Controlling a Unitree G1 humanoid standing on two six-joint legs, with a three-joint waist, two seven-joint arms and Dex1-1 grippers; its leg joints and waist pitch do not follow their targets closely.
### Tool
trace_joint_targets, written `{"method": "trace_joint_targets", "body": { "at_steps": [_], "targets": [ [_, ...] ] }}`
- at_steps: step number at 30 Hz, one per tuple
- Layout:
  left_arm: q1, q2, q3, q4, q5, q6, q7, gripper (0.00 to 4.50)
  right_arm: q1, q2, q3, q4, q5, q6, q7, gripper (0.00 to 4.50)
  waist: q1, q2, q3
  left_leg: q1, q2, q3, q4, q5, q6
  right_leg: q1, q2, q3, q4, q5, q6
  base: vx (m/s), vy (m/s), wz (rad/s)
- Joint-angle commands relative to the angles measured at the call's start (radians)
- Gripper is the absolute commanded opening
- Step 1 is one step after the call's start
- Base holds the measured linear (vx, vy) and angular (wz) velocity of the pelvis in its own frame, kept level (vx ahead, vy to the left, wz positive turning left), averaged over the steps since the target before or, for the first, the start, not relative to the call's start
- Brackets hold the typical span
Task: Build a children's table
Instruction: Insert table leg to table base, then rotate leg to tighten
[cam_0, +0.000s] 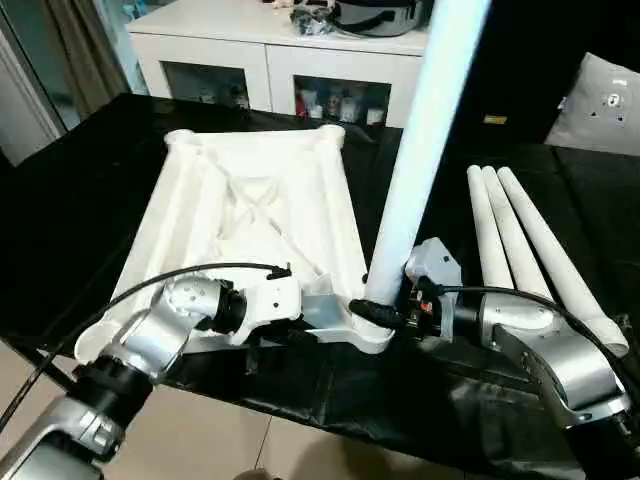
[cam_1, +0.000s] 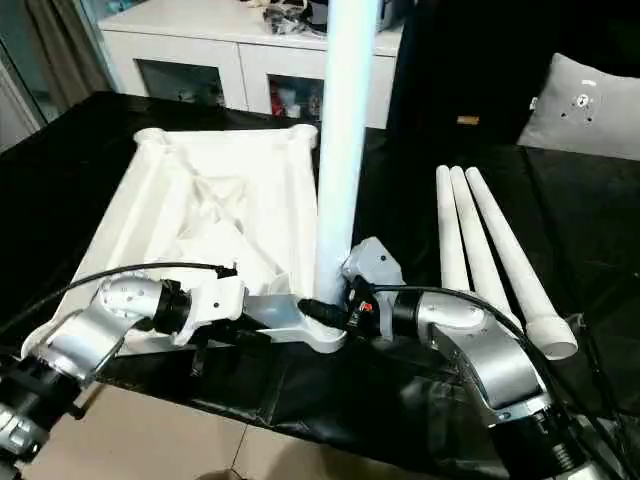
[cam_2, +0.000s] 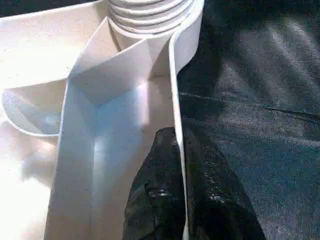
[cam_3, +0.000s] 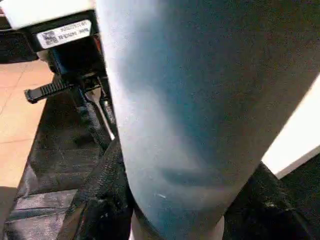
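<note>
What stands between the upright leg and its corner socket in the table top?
Nothing visible does. The upright leg already stands in the near corner socket of the table top, with the right gripper closed around its base.

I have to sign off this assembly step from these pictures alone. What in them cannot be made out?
- Upright leg: its upper end is cut off by the top edge in both eye views.
- How deep that leg sits in the tabletop corner socket: hidden by the right gripper.
- Leg's base in the right wrist view: cut off by the bottom edge.
- Cabinet contents: too small behind the glass.
</note>
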Motion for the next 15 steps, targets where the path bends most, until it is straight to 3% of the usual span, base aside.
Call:
{"method": "trace_joint_targets", "body": {
  "at_steps": [1,2,6,11,13,14,15],
  "targets": [
    [-0.086,-0.012,0.002,0.027,0.022,-0.058,-0.006,0.00,0.076,-0.014,0.097,0.082,-0.013,0.106,0.051,1.89,-0.008,0.005,-0.036,0.024,0.078,-0.023,-0.088,-0.257,-0.005,0.025,-0.094,0.054,-0.091,-0.064,-0.232,0.000,0.000,0.00],
    [-0.110,-0.020,0.006,0.063,0.030,-0.067,0.005,0.00,0.082,-0.013,0.096,0.070,-0.009,0.112,0.050,1.89,-0.008,0.012,-0.033,0.025,0.078,-0.025,-0.089,-0.261,-0.008,0.023,-0.093,0.054,-0.091,-0.065,-0.231,0.000,0.000,0.00],
    [-0.152,-0.026,0.009,0.132,0.050,-0.093,0.026,0.00,0.089,-0.002,0.094,0.059,-0.013,0.107,0.035,1.89,-0.006,0.008,-0.033,0.025,0.080,-0.026,-0.093,-0.279,-0.016,0.027,-0.097,0.055,-0.093,-0.075,-0.227,0.000,0.000,0.00],
    [-0.152,-0.026,0.009,0.132,0.050,-0.093,0.026,0.00,0.089,-0.002,0.094,0.059,-0.013,0.107,0.035,1.89,-0.009,0.008,-0.036,0.023,0.082,-0.024,-0.093,-0.223,0.009,0.029,-0.097,0.051,-0.089,0.025,-0.240,0.000,0.000,0.00],
    [-0.161,-0.025,0.009,0.147,0.057,-0.098,0.030,0.00,0.089,0.004,0.093,0.058,-0.015,0.104,0.028,1.89,-0.009,0.009,-0.032,0.025,0.083,-0.023,-0.096,-0.244,0.007,0.029,-0.098,0.052,-0.093,-0.009,-0.242,0.000,0.000,0.00],
    [-0.130,-0.014,0.042,0.112,0.038,-0.034,0.065,0.00,0.078,0.044,0.076,0.084,-0.040,0.092,-0.043,1.89,-0.009,0.008,-0.031,0.025,0.082,-0.023,-0.097,-0.255,0.006,0.028,-0.098,0.052,-0.095,-0.029,-0.241,0.000,0.000,0.00],
    [-0.099,-0.010,0.066,0.071,0.022,0.016,0.094,0.00,0.068,0.070,0.061,0.102,-0.053,0.086,-0.090,1.89,-0.012,0.000,-0.023,0.029,0.083,-0.024,-0.106,-0.324,-0.019,0.025,-0.099,0.053,-0.103,-0.136,-0.237,0.000,0.000,0.00]
  ]
}}
